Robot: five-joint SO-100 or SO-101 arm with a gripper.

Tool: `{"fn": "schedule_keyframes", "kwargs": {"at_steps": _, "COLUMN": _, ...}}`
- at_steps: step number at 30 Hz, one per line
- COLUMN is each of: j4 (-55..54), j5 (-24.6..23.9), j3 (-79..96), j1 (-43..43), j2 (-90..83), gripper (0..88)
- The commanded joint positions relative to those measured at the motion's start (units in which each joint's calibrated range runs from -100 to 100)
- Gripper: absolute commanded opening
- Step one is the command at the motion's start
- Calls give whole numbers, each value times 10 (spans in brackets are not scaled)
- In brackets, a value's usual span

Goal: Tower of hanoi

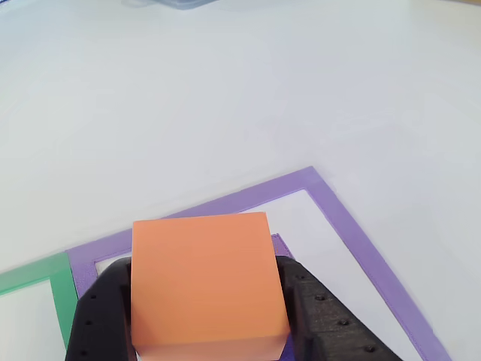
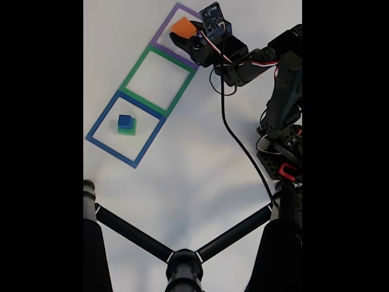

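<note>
An orange foam block sits between my black fingers, with my gripper shut on it. It is over the purple tape square. A small sliver of purple peeks out beside the block's right edge; I cannot tell whether the orange block rests on it. In the fixed view the orange block is in the gripper at the top, inside the purple outline. Far from it, the small blue block sits on the green block inside the blue tape square.
A green tape square lies between the purple and blue ones; its corner shows at the lower left. The arm, its base and a black cable are on the right. A black tripod spans the bottom.
</note>
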Motion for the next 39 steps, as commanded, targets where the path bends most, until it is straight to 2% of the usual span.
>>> {"fn": "schedule_keyframes", "kwargs": {"at_steps": 1, "j4": 90, "j5": 0, "j3": 0, "j1": -12, "j2": -96, "gripper": 111}}
{"fn": "schedule_keyframes", "kwargs": {"at_steps": 6, "j4": 313, "j5": 0, "j3": -30, "j1": -30, "j2": -253, "gripper": 107}}
{"fn": "schedule_keyframes", "kwargs": {"at_steps": 11, "j4": 623, "j5": 0, "j3": -157, "j1": -42, "j2": -385, "gripper": 104}}
{"fn": "schedule_keyframes", "kwargs": {"at_steps": 18, "j4": 997, "j5": 0, "j3": -416, "j1": -77, "j2": -442, "gripper": 102}}
{"fn": "schedule_keyframes", "kwargs": {"at_steps": 24, "j4": 1221, "j5": 0, "j3": -621, "j1": -120, "j2": -439, "gripper": 104}}
{"fn": "schedule_keyframes", "kwargs": {"at_steps": 28, "j4": 1309, "j5": 0, "j3": -704, "j1": -144, "j2": -438, "gripper": 104}}
{"fn": "schedule_keyframes", "kwargs": {"at_steps": 32, "j4": 1332, "j5": 0, "j3": -719, "j1": -163, "j2": -442, "gripper": 104}}
{"fn": "schedule_keyframes", "kwargs": {"at_steps": 35, "j4": 1295, "j5": 0, "j3": -658, "j1": -169, "j2": -458, "gripper": 104}}
{"fn": "schedule_keyframes", "kwargs": {"at_steps": 39, "j4": 1161, "j5": 0, "j3": -491, "j1": -173, "j2": -504, "gripper": 106}}
